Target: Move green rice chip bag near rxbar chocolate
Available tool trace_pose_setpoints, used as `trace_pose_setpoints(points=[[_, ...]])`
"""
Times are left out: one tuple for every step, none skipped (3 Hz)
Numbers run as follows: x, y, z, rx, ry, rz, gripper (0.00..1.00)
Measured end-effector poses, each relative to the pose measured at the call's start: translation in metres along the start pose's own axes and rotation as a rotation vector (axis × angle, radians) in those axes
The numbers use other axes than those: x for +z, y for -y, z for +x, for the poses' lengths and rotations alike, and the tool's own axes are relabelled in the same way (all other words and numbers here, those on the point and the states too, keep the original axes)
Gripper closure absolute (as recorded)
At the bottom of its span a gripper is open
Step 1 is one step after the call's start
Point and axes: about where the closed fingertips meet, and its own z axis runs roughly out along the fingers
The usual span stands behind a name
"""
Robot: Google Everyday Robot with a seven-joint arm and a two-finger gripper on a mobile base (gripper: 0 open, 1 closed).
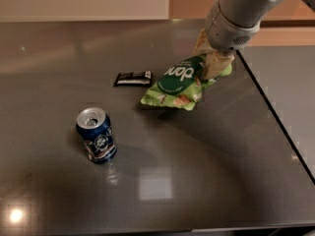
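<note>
The green rice chip bag [176,84] is a crinkled light-green pouch with a dark green circle and white lettering. It hangs tilted, its right end held up and its lower left edge near the tabletop. My gripper [212,59] is shut on the bag's right end, under the grey arm that reaches in from the top right. The rxbar chocolate [133,78] is a small flat black wrapper lying on the table just left of the bag, with a small gap between them.
A blue soda can [96,134] stands upright at the front left. The dark grey table [206,171] has its right edge [275,117] running diagonally, with a lower grey surface beyond it. A pale wall lies behind.
</note>
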Motion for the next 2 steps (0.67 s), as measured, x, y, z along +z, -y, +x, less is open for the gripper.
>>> trace_pose_setpoints(points=[[0.008, 0.042, 0.01, 0.001, 0.016, 0.055, 1.0], [0.023, 0.073, 0.017, 0.011, 0.057, 0.076, 0.87]])
